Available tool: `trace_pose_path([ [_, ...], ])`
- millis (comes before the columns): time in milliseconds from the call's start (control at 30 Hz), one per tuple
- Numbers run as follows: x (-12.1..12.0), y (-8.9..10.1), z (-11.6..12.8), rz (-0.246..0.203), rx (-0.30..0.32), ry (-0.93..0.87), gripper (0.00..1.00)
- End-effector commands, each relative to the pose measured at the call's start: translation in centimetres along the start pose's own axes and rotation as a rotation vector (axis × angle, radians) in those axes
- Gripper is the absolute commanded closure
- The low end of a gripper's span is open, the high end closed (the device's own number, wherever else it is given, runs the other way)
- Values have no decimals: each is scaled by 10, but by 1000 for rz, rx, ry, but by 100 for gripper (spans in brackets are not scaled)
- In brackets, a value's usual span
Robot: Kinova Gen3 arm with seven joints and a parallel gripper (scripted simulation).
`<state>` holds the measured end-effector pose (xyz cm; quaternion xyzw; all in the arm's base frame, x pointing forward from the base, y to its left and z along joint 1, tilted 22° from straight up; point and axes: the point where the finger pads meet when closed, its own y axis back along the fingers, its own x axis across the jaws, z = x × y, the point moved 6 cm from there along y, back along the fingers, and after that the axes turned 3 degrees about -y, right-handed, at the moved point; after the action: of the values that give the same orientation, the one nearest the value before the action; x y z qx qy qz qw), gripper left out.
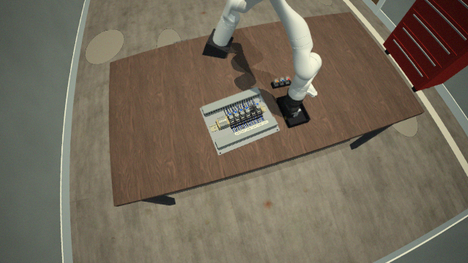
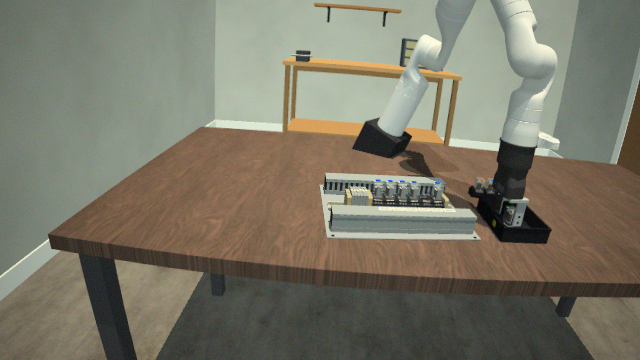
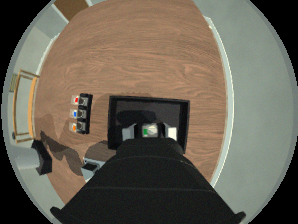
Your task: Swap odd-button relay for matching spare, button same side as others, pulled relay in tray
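Note:
My gripper (image 2: 513, 212) reaches down into the black tray (image 2: 516, 227) right of the panel, and its fingers are open. A relay (image 2: 509, 214) stands in the tray between the open fingers; in the wrist view its button (image 3: 150, 131) looks green. The tray also shows in the overhead view (image 1: 293, 114) and the wrist view (image 3: 149, 121). The grey panel (image 1: 239, 118) holds a row of relays with blue buttons (image 1: 242, 112). The row is too small to tell whether a socket stands empty. A small black holder (image 1: 279, 86) behind the tray carries spares with orange, blue and red buttons (image 3: 80, 113).
The arm's base (image 1: 218, 47) stands at the table's far edge. A red tool cabinet (image 1: 429, 40) stands off the table to the right. A wooden shelf unit (image 2: 370, 95) is behind the table.

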<state>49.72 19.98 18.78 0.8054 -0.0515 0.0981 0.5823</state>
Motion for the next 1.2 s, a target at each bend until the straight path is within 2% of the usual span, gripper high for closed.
trace_pose_path([
  [0, 1, 1, 0, 2, 0, 0, 0],
  [1167, 0, 6, 0, 1, 0, 0, 0],
])
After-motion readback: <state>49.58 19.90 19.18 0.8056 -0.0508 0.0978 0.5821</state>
